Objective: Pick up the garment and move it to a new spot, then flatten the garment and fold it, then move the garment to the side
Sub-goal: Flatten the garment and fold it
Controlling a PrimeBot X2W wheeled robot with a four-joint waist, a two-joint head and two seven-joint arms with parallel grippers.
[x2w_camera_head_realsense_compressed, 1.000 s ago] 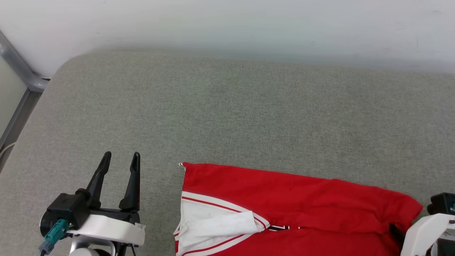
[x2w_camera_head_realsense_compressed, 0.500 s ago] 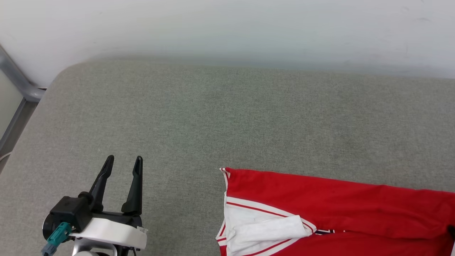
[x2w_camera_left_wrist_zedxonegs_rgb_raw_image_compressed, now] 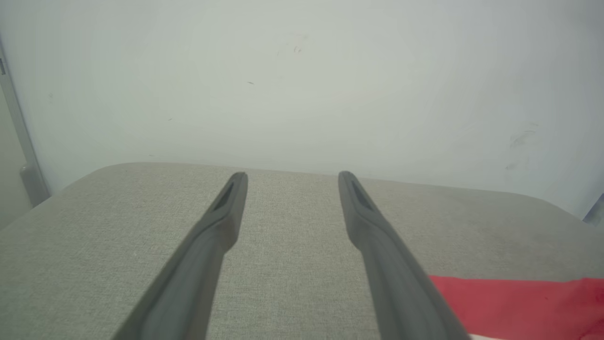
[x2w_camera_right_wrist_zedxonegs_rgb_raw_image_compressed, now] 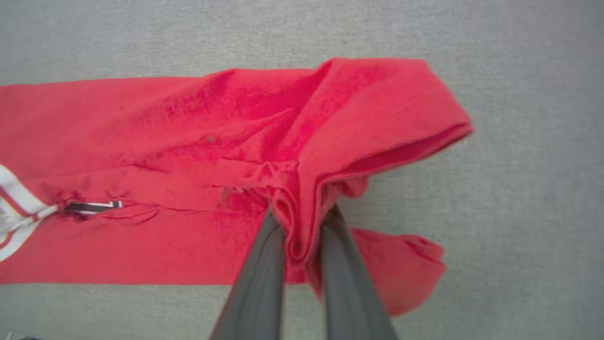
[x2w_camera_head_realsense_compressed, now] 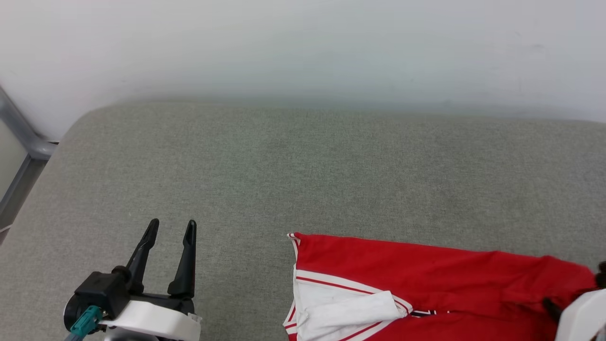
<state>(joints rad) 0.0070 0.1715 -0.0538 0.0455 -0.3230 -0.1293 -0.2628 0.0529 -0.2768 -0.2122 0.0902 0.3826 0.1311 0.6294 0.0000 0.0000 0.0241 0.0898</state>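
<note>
— Rightward the garment [x2w_camera_head_realsense_compressed: 426, 270] has been dragged: its left end is now seen farther from the left tool [x2w_camera_head_realsense_compressed: 172, 222] than a second ago. Part of the shift is owed to the view itself, which has been tilted, since more wall [x2w_camera_head_realsense_compressed: 303, 47] is shown.

— How is it held?

— A bunched red fold at its right end is pinched between the narrow jaws of the right tool [x2w_camera_right_wrist_zedxonegs_rgb_raw_image_compressed: 302, 217]. That end appears raised a little, while the rest is laid as a folded strip along the near side of the worktop [x2w_camera_head_realsense_compressed: 284, 166].

— And the left tool?

— It is held wide, with nothing in it, above bare worktop to the left of the garment and well apart from it.

— What is meant for the task?

— Folding is judged still under way, and the last step, moving aside, is judged yet to come. Release has not yet been made. If, in moving aside, the pull is kept to one end only, the fold could be drawn loose.
</note>
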